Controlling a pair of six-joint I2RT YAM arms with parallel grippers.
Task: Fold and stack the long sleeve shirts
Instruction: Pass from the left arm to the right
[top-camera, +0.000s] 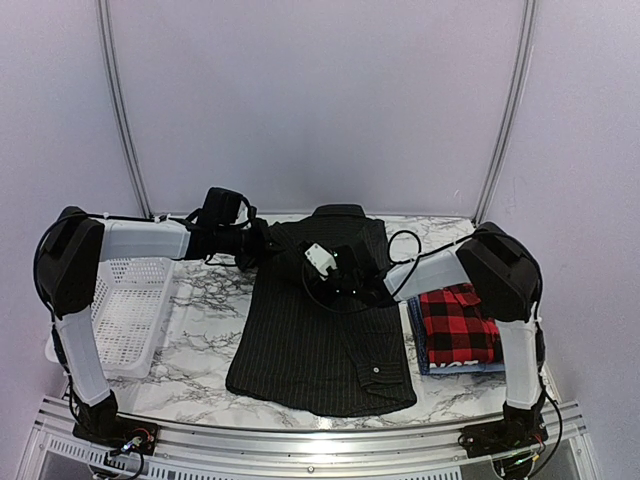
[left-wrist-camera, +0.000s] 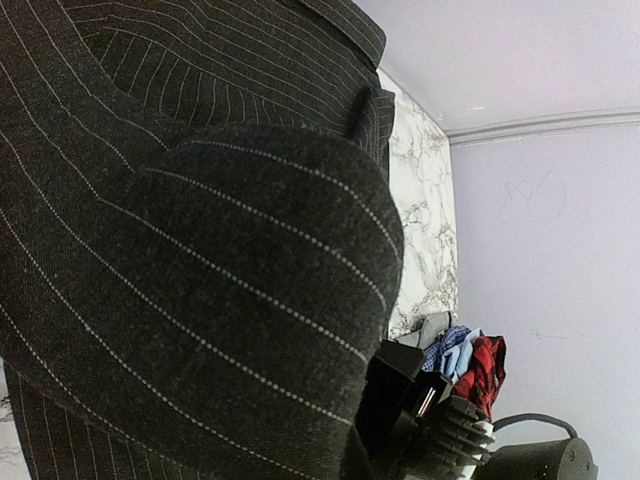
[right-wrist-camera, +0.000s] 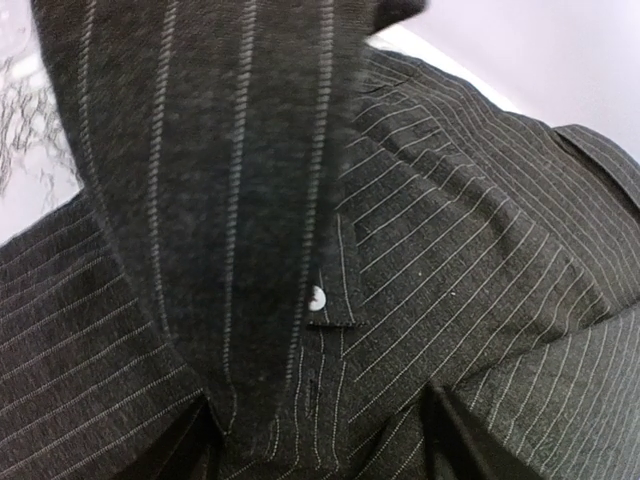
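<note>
Both claws at the black pinstriped shirt (top-camera: 320, 340), fingers lost in dark cloth.

Top view: the shirt lies flat on the marble table (top-camera: 200, 300), collar at the far end. The left claw (top-camera: 258, 245) meets its shoulder edge and the right claw (top-camera: 335, 280) sits over its chest; neither claw's fingertips can be made out. Out past the right claw, the red plaid shirt (top-camera: 455, 322) lies on the blue shirt (top-camera: 415, 340). The white basket (top-camera: 125, 305) stands outward of the left claw. Left wrist view: a pinstriped bulge close to the camera hides the fingers, so clenched or released cannot be told. Right wrist view: a pinstriped fold of cloth hangs in front, a white button (right-wrist-camera: 317, 297) on the shirt behind it; blurred dark shapes at the bottom edge leave this claw's grip undecidable too.
</note>
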